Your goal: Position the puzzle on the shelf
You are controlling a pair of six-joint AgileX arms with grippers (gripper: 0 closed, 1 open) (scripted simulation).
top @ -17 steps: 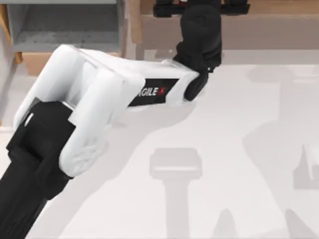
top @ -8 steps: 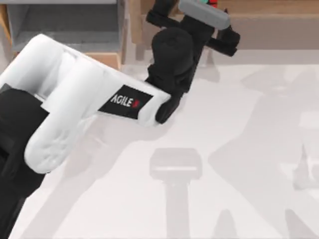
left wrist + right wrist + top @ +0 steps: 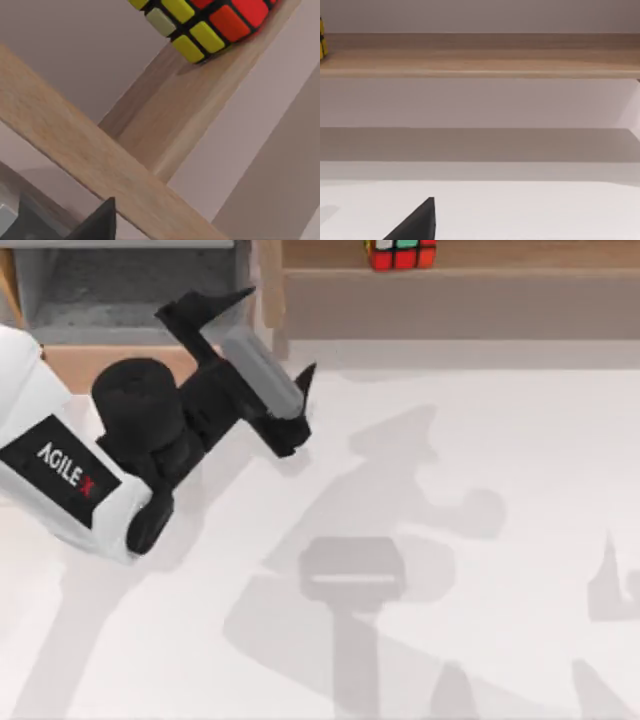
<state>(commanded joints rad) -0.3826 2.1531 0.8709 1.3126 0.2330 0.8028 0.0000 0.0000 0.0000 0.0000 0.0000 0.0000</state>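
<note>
On the one shelf (image 3: pixel 500 254), one puzzle (image 3: pixel 400 254); left gripper (image 3: pixel 255 365) near the table's left, fingers (image 3: pixel 205 308) released, empty.

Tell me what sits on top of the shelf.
The puzzle rests on the shelf, near the top view's far edge. The left gripper is open, off the board. The board's far part lies outside the picture.

Rendered simulation workspace: plain white table (image 3: pixel 480 540), wooden shelf (image 3: pixel 500 252), flat shading.
</note>
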